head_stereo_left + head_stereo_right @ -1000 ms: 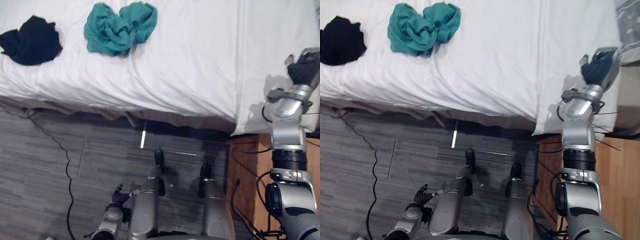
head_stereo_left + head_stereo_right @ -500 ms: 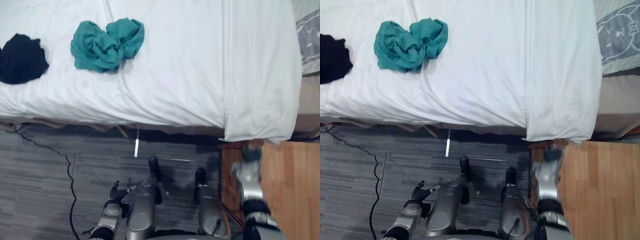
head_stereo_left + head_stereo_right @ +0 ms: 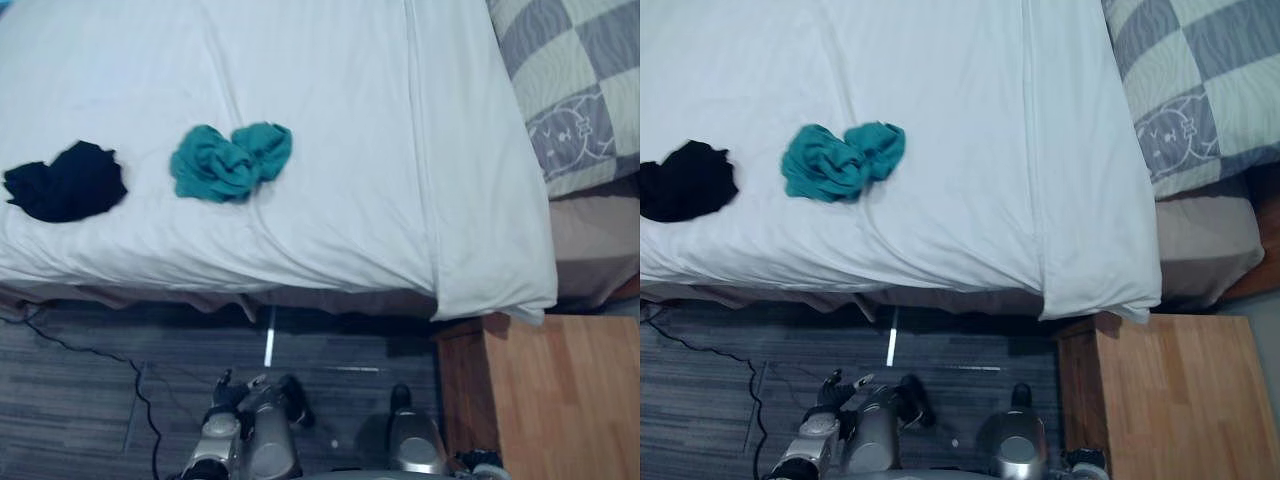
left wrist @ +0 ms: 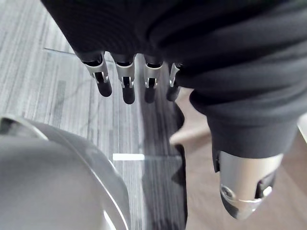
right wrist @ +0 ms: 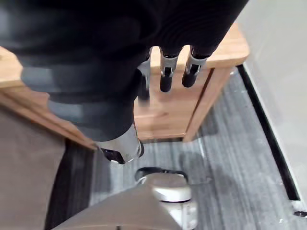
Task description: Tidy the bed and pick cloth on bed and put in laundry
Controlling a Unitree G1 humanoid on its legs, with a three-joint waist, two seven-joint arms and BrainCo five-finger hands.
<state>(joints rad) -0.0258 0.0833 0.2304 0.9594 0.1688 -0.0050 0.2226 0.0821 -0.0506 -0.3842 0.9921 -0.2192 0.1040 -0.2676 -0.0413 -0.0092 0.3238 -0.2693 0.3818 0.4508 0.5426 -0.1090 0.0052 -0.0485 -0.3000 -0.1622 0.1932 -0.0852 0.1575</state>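
Left eye view, reading across: a crumpled black cloth (image 3: 66,181) lies at nine o'clock on the bed's white sheet (image 3: 350,150). A bunched teal cloth (image 3: 228,162) sits near it toward three o'clock, apart from it. A grey-and-white checked pillow (image 3: 575,90) lies at two o'clock, and a light wooden bedside cabinet (image 3: 550,400) stands at five o'clock on the grey plank floor (image 3: 80,400). Both cloths are on the bed, neither one touched.

The left robot hand (image 4: 125,84) hangs low at six o'clock over the floor, its fingers loose and straight with nothing in them. The right robot hand (image 5: 166,76) is likewise released and empty, hanging in front of the cabinet.

As I see it, the step in hand is the first pickup. The teal cloth is the nearer to centre, so I would step toward ten o'clock until it lies straight ahead. Bring the left robot hand down on the middle of the bundle, not on a trailing edge. Close round enough folds that it lifts as one lump and does not drag the sheet into new creases.

Compared with a second ago, the right arm is no longer raised over the sheet's folded corner at three o'clock; it has come down to the side. The whole picture has shifted too, so the pillow now shows, which is the camera moving. Against the sheet's creases, the cloths have stayed put.
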